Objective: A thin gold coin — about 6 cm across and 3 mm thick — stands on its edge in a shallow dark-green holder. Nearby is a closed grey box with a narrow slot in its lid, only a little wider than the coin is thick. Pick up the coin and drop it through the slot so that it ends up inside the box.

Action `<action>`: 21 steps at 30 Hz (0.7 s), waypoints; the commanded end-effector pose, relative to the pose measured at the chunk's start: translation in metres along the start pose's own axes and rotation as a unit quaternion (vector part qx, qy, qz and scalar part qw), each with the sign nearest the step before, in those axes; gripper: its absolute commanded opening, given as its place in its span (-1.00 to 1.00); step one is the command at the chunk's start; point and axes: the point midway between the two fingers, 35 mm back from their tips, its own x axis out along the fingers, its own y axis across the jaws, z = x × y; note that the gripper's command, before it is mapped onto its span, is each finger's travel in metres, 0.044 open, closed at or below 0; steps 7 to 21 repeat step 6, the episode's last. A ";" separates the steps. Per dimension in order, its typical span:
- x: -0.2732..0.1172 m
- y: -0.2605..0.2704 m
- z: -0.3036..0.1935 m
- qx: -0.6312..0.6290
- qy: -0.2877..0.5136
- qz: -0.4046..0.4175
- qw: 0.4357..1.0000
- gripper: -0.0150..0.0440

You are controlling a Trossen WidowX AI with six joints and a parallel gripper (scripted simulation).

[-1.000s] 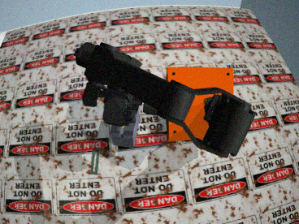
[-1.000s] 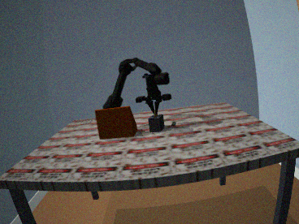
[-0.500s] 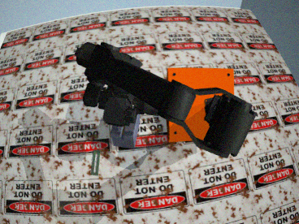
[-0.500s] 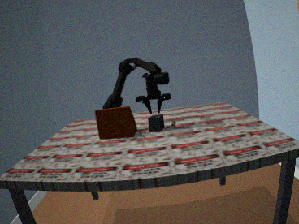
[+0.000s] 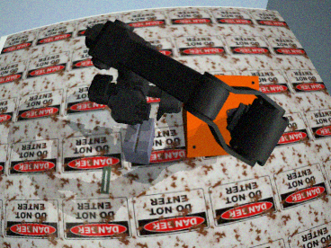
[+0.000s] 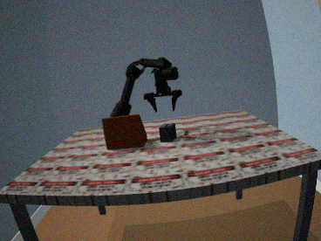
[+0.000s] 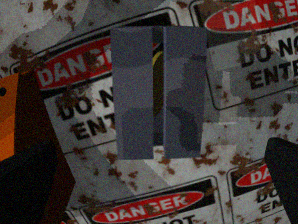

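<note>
1. The claw hangs above the box, its 2 fingers wide apart, holding nothing.
2. The grey box stands below; the gold coin shows through its 1 slot, inside.
3. Near the box, the green holder is empty.
4. An orange block stands on the box's other side.

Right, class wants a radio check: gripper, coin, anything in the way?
Gripper wide open, nothing held. Thin gold coin showing inside the slot of the grey box. No obstruction seen between gripper and box.
</note>
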 end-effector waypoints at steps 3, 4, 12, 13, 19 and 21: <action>-0.004 0.001 0.001 -0.003 0.002 0.003 1.000 1.00; -0.004 0.001 0.001 -0.003 0.002 0.003 1.000 1.00; -0.004 0.001 0.001 -0.003 0.002 0.003 1.000 1.00; -0.004 0.001 0.001 -0.003 0.002 0.003 1.000 1.00; -0.004 0.001 0.001 -0.003 0.002 0.003 1.000 1.00; -0.004 0.001 0.001 -0.003 0.002 0.003 1.000 1.00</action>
